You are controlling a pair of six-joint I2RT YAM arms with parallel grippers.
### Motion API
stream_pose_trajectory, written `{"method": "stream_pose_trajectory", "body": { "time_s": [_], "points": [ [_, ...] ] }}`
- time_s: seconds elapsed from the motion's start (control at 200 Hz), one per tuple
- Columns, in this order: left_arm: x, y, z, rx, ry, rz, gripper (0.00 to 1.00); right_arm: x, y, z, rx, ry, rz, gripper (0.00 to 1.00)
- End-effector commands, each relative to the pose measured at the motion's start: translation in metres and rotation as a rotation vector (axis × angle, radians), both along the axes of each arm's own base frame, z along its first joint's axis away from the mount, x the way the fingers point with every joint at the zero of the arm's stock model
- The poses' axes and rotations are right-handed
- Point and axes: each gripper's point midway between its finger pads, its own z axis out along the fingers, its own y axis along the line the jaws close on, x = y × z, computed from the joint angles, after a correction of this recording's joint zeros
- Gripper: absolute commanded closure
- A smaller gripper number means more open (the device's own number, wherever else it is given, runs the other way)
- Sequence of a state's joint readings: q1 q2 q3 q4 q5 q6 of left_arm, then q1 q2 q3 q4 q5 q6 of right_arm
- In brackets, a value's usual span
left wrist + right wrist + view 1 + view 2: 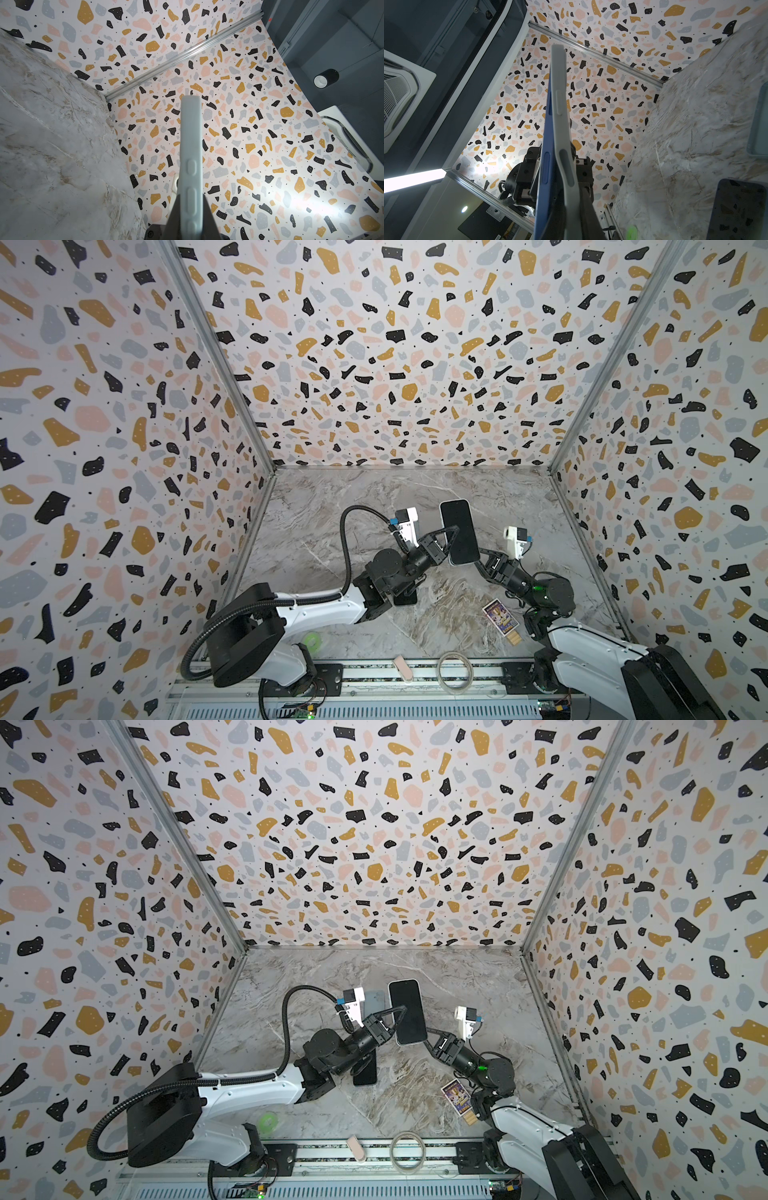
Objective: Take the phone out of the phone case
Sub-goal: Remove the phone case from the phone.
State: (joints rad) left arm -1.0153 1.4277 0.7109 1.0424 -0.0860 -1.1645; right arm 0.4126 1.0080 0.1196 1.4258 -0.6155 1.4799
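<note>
A phone with a dark screen and blue edge is held in the air above the table, inside a pale grey-green phone case. My left gripper is shut across the cased phone at its left side, one finger over the screen. My right gripper is shut on the case's wall at the near right corner, with one finger between the phone and the case. There the case bends away from the blue edge.
A second dark phone lies on the marble table under the left arm. A pale empty case lies behind the left wrist. A colourful card, green tape roll and clear ring sit near the front.
</note>
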Motion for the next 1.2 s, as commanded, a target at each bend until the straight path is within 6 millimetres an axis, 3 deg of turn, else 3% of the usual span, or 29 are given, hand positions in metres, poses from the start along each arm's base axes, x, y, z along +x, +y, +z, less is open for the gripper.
{"method": "stream_pose_trajectory", "body": {
  "time_s": [0.0, 0.235, 0.471, 0.701, 0.946, 1.196],
  "points": [
    [-0.004, 0.01, 0.034, -0.123, -0.088, 0.002, 1.0, -0.007, 0.0, 0.004, 0.013, -0.013, 0.02, 1.0],
    [0.0, -0.005, 0.011, -0.081, -0.036, -0.045, 1.0, -0.003, -0.003, 0.005, 0.015, -0.027, -0.002, 1.0],
    [0.003, -0.009, 0.003, -0.073, -0.012, -0.056, 0.63, 0.0, -0.007, 0.005, 0.028, -0.03, -0.024, 1.0],
    [0.003, -0.013, 0.001, -0.076, -0.004, -0.07, 0.56, 0.0, -0.009, 0.004, 0.03, -0.027, -0.033, 1.0],
    [0.007, -0.005, -0.003, -0.083, 0.013, -0.05, 0.29, 0.0, -0.012, 0.003, 0.041, -0.024, -0.051, 1.0],
    [0.014, -0.003, -0.022, 0.004, 0.061, -0.012, 0.24, 0.0, -0.014, 0.004, 0.045, -0.028, -0.064, 1.0]
  ]
}}
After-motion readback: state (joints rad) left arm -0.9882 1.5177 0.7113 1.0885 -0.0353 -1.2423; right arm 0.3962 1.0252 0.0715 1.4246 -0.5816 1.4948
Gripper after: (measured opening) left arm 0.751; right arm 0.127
